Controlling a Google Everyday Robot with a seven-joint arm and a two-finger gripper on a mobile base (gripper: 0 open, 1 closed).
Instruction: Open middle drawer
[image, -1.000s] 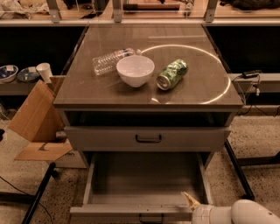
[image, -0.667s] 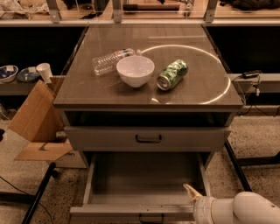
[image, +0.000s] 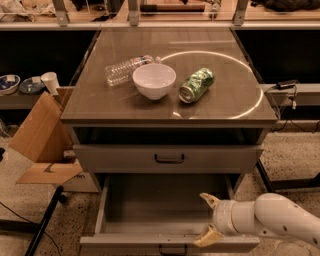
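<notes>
The middle drawer (image: 165, 207) is pulled out below the shut upper drawer (image: 169, 159). Its plain grey inside shows and holds nothing. Its dark pull handle (image: 172, 248) sits at the bottom edge of the view. My gripper (image: 209, 220) on its white arm is at the drawer's front right corner. Its fingers are spread apart with nothing between them. One fingertip (image: 209, 200) is over the drawer's inside. The other rests by the front wall.
On the cabinet top (image: 100, 100) lie a clear plastic bottle (image: 122, 70), a white bowl (image: 154, 80) and a green can (image: 196, 85). A cardboard box (image: 40, 137) leans at the cabinet's left. Cables (image: 285, 102) hang at the right.
My gripper and arm have moved left and a little further in over the drawer's front right corner. The drawer stays pulled out as before.
</notes>
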